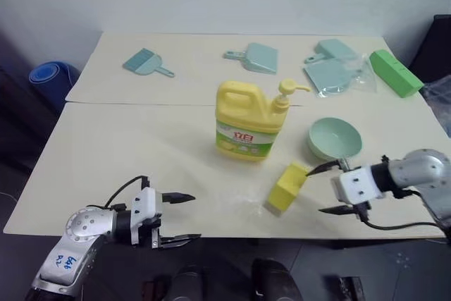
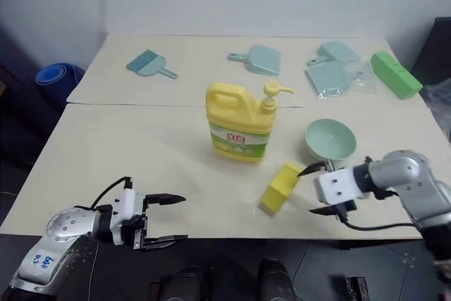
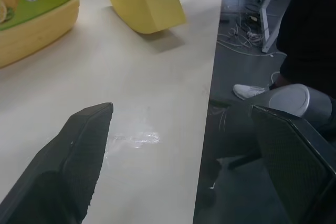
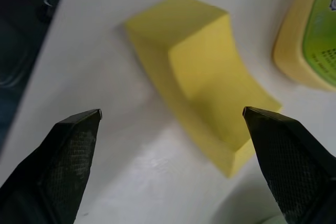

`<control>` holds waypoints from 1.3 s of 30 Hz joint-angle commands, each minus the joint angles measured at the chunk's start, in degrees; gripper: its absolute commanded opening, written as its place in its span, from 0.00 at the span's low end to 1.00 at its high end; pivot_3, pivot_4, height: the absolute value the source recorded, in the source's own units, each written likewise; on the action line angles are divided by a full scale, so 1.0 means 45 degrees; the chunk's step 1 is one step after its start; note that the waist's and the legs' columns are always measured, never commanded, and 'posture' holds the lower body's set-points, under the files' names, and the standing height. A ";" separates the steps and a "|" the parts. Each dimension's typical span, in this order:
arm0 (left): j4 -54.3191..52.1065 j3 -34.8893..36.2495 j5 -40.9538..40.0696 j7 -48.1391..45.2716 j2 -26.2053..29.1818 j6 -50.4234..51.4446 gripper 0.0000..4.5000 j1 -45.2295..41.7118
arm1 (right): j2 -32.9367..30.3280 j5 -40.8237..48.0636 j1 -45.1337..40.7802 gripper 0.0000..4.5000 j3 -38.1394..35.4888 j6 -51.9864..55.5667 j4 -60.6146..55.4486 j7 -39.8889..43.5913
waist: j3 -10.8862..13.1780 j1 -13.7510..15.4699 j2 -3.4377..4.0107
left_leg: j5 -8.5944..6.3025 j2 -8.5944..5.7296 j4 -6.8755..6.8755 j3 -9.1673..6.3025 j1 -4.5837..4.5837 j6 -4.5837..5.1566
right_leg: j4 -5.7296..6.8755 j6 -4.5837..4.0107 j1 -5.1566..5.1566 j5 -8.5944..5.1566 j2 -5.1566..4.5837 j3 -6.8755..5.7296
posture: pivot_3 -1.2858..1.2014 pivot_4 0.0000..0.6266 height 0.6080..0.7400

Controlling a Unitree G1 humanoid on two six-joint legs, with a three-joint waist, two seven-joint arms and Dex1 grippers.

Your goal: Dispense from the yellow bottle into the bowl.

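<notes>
Approaching, nothing grasped: my left gripper (image 1: pixel 177 218) and right gripper (image 1: pixel 328 188) are both spread wide. Yellow bottle (image 1: pixel 248 120) stands mid-table, bowl (image 1: pixel 334 138) just beside. Next I judge: grasp yellow block with my right gripper.

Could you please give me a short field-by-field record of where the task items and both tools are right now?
yellow bottle: upright mid-table, pump spout towards the bowl
bowl: on the table, to the bottle's right, apart from it
yellow block: in front of bottle and bowl
left tool: open, at the near table edge, holding nothing
right tool: open, right beside the block, holding nothing
dispensing: not yet begun
</notes>
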 commanded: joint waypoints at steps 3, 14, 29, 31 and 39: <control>-0.0829 0.0044 -0.0029 0.0299 0.0042 0.0295 0.98 0.0404 | 0.0752 -0.0685 -0.1689 1.00 0.1011 -0.1135 0.1012 0.0310 | 0.0002 0.0012 0.0004 | 0.0000 0.0002 0.0001 -0.0013 0.0001 -0.0001 | 0.0030 0.0000 -0.0009 0.0000 -0.0001 -0.0010 | 0.52 0.24 1.00; -0.0561 -0.0305 0.0225 0.0590 -0.0315 0.0321 0.98 0.0038 | 0.2214 -0.2106 -0.3492 1.00 0.2772 -0.1400 0.3757 0.0614 | 0.0002 0.0010 0.0004 | 0.0001 0.0002 0.0007 -0.0018 -0.0001 -0.0001 | 0.0042 0.0000 -0.0007 0.0000 -0.0006 -0.0021 | 0.52 0.24 1.00; -0.1127 -0.0545 -0.0763 0.0649 -0.1355 0.0527 1.00 -0.0245 | -0.0668 0.5188 0.2026 0.53 -0.2870 0.8690 -0.4422 0.0131 | 0.0004 0.0209 0.0006 | 0.0000 0.0000 0.0022 -0.0067 -0.0026 0.0000 | 0.0042 0.0004 0.0000 0.0003 -0.0012 -0.0041 | 0.52 0.24 1.00; -0.1101 -0.0565 -0.0993 0.0716 -0.1545 0.0736 1.00 -0.0502 | -0.0963 0.6515 0.3312 0.53 -0.5321 1.0897 -0.5399 -0.0814 | 0.0004 0.0267 0.0005 | 0.0000 0.0004 0.0021 -0.0071 -0.0016 -0.0003 | 0.0050 0.0004 0.0003 0.0002 -0.0010 -0.0040 | 0.52 0.24 1.00; -0.0309 -0.0672 -0.1777 0.0921 -0.2540 0.1656 1.00 -0.2287 | -0.1538 0.4534 0.3721 0.53 -0.8401 1.1441 0.0393 -0.4589 | -0.0007 0.0348 -0.0013 | 0.0001 -0.0026 0.0021 -0.0047 -0.0004 0.0002 | 0.0001 0.0003 0.0040 0.0003 -0.0009 0.0008 | 0.52 0.24 1.00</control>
